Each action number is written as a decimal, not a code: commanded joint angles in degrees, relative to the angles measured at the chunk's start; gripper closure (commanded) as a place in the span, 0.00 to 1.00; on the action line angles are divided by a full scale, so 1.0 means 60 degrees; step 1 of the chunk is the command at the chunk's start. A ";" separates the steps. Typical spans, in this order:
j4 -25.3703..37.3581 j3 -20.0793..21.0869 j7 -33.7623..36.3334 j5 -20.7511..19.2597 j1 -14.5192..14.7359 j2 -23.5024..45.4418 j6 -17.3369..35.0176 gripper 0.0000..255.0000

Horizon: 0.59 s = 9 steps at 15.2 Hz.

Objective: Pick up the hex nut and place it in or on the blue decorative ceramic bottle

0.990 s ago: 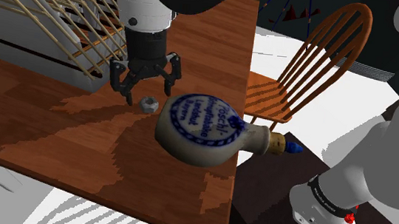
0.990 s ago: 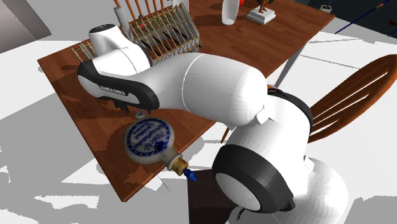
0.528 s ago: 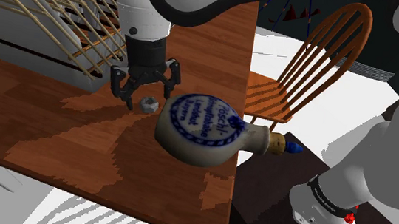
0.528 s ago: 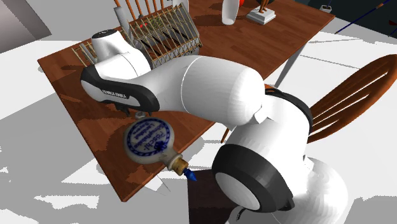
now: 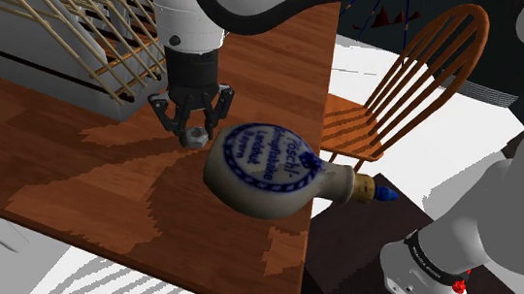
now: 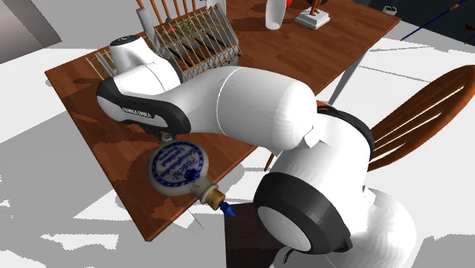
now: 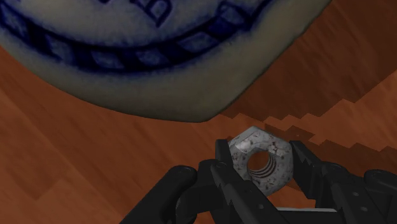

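Gripper (image 5: 193, 131) pinches the hex nut (image 7: 261, 159) down on the wooden table (image 5: 100, 190), just beside the blue-patterned bottle (image 5: 263, 170).

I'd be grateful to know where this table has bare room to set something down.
Bare wood lies between the wire rack, the bottle and the near edge of the table. It is crowded where the gripper clasps the hex nut beside the bottle.

Bright, uneven light; jagged-edged dark shadows across the wooden table (image 5: 70, 202).
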 commanded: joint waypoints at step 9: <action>0.0526 0.0026 0.0009 0.0049 0.0007 -0.0094 -0.0605 1.00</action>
